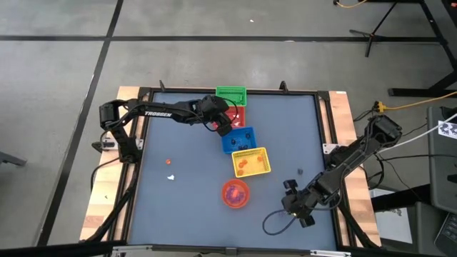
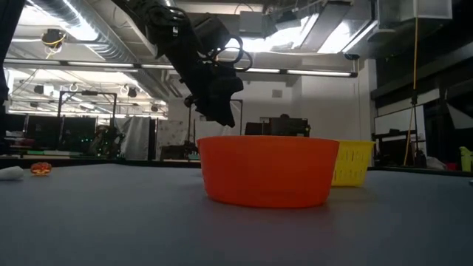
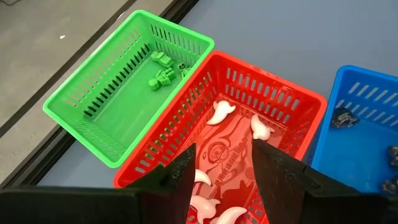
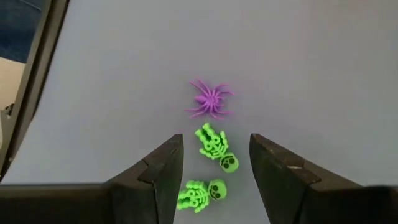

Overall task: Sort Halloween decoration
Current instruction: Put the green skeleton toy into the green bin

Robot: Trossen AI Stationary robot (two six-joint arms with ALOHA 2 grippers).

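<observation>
Two green skeleton trinkets (image 4: 216, 147) (image 4: 200, 194) lie on the table between the fingers of my open right gripper (image 4: 214, 163), which points down near the table's near right corner (image 1: 291, 191). A purple spider (image 4: 210, 99) lies just beyond them. My open left gripper (image 3: 224, 168) hovers over the red basket (image 3: 273, 81), which holds several white ghosts (image 3: 221, 112). An orange trinket (image 1: 169, 161) and a white one (image 1: 171, 177) lie loose on the left of the table.
A green basket (image 3: 87, 93) with green skeletons stands at the far edge, then the red one, a blue basket (image 1: 238, 139) with dark trinkets and a yellow basket (image 1: 251, 162) with orange ones. A red-orange bowl (image 1: 235, 193) stands near the front.
</observation>
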